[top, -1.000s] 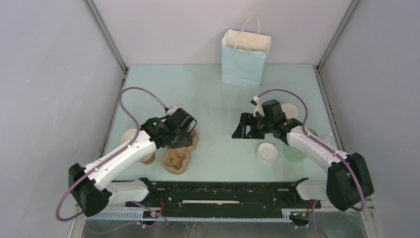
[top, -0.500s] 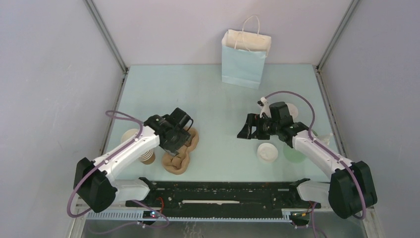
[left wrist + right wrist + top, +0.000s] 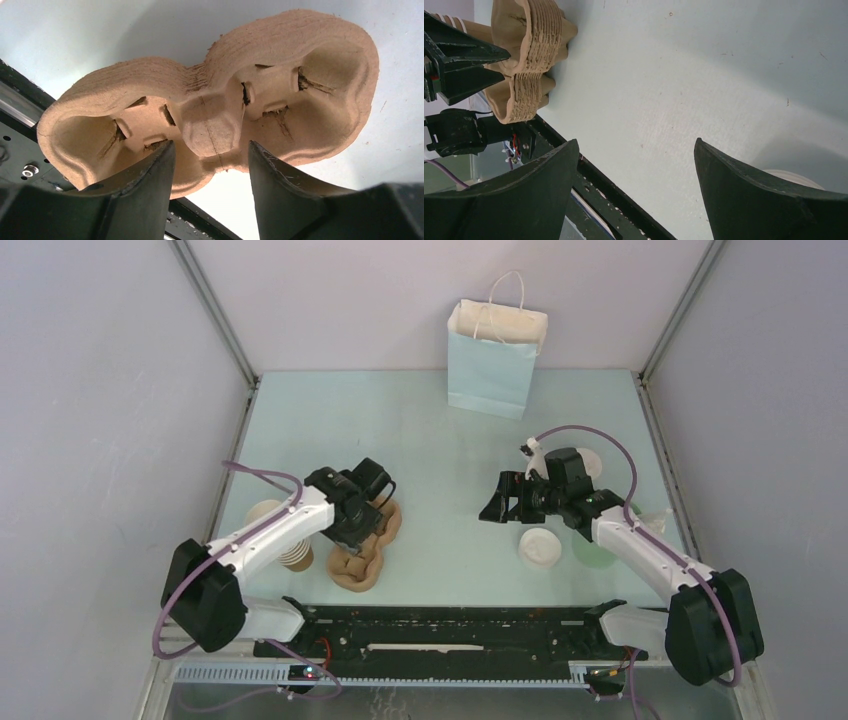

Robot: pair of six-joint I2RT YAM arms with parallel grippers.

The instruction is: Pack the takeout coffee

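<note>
Left gripper (image 3: 210,147), spread, straddles the cup carrier (image 3: 300,40) at eight o'clock, likely to pinch its middle; right gripper (image 3: 635,142) spread, empty.

We see a pale mint worktop (image 3: 430,445) boxed in by plain grey panels: back wall (image 3: 400,300), L wall (image 3: 100,440) & R wall (image 3: 770,390), w/ slanted alu posts (image 3: 215,310) at the back corners. A black rail (image 3: 450,625) runs along the near edge. Light's soft & even, shadows faint.

Both arms extended; left gripper (image 3: 210,147) and right gripper (image 3: 636,142) spread apart.
</note>
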